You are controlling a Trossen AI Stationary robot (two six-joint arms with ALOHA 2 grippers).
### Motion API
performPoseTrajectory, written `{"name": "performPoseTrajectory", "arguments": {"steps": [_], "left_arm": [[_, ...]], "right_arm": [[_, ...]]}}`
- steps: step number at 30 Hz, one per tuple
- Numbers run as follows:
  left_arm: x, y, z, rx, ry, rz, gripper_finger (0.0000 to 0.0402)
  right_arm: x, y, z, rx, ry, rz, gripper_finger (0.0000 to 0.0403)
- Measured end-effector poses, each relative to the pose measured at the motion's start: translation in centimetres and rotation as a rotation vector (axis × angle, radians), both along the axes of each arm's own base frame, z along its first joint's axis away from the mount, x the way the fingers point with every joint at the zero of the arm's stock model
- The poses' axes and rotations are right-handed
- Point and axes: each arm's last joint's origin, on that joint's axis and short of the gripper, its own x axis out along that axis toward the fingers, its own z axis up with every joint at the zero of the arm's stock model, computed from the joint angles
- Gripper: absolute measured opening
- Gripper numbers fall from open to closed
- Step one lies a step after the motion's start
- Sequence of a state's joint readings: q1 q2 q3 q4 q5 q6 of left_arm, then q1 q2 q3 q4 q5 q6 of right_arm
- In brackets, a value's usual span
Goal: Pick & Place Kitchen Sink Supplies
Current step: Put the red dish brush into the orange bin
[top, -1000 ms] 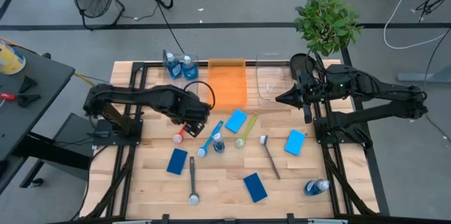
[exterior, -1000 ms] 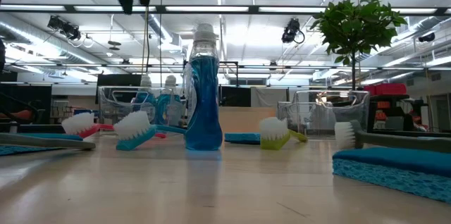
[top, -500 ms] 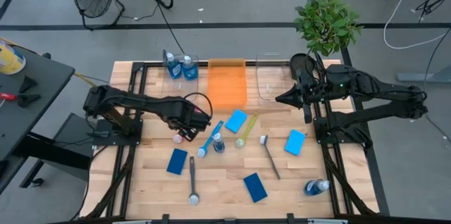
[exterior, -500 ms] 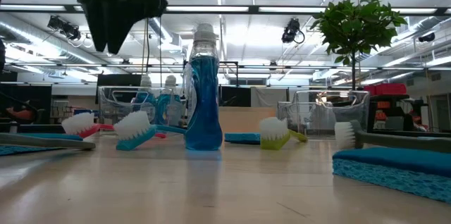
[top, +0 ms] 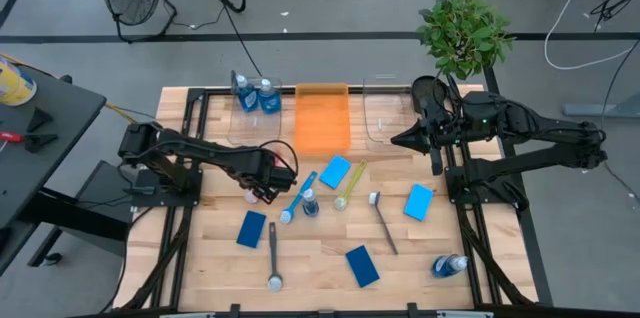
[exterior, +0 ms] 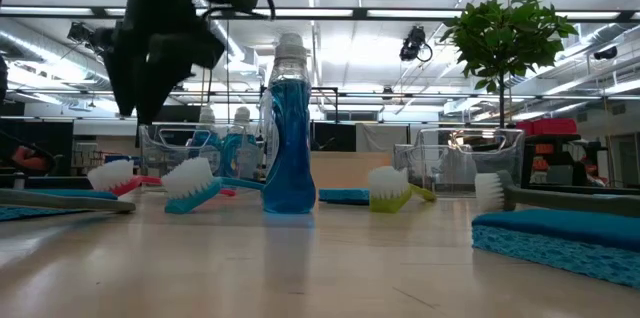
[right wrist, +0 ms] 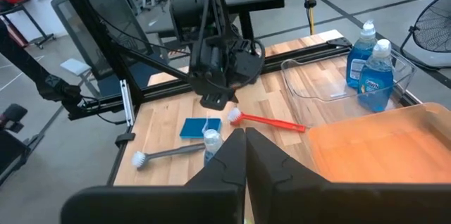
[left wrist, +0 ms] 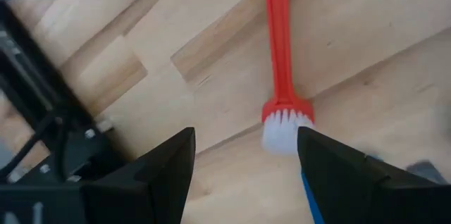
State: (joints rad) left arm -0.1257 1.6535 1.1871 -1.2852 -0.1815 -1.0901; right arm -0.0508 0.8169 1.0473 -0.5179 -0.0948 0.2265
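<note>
Left gripper [left wrist: 243, 157]: fingers wide apart, holding nothing, poised over the table.
Red brush [left wrist: 280, 55]: lying flat just ahead of it, bristle head below the fingertips.
Right gripper [right wrist: 244, 146]: closed, empty.

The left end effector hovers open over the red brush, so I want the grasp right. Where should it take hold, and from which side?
Probably on the red brush handle just behind the white head, coming straight down. It lies flat on the table, and the left end effector still has its open fingers above it.
</note>
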Motion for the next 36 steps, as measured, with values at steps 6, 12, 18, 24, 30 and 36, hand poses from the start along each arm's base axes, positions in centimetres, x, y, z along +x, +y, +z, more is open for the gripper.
{"name": "performPoseTrajectory", "arguments": {"steps": [6, 12, 18, 24, 30, 36], "left_arm": [[0.0, 0.0, -1.9, -0.02, -0.046, 0.004, 0.0252], [0.1, 0.0, -3.2, -0.024, -0.105, 0.002, 0.0252], [-0.4, 0.0, -4.6, -0.021, -0.115, 0.036, 0.0252], [-0.9, 0.1, -6.2, -0.032, -0.148, 0.058, 0.0252], [-1.0, 0.0, -6.9, -0.049, -0.171, 0.079, 0.0251], [-0.8, 0.0, -6.9, -0.055, -0.193, 0.079, 0.0222]], "right_arm": [[0.0, 0.0, 0.0, 0.0, 0.0, 0.0, 0.0006], [0.0, 0.0, 0.0, 0.0, 0.0, 0.0, 0.0006], [0.0, 0.0, 0.0, 0.0, -0.001, 0.0, 0.0006], [0.0, 0.0, 0.0, 0.0, -0.001, 0.0, 0.0006], [0.0, 0.0, 0.0, 0.0, 0.0, 0.0, 0.0006], [0.0, 0.0, 0.0, 0.0, -0.001, 0.0, 0.0006]]}}
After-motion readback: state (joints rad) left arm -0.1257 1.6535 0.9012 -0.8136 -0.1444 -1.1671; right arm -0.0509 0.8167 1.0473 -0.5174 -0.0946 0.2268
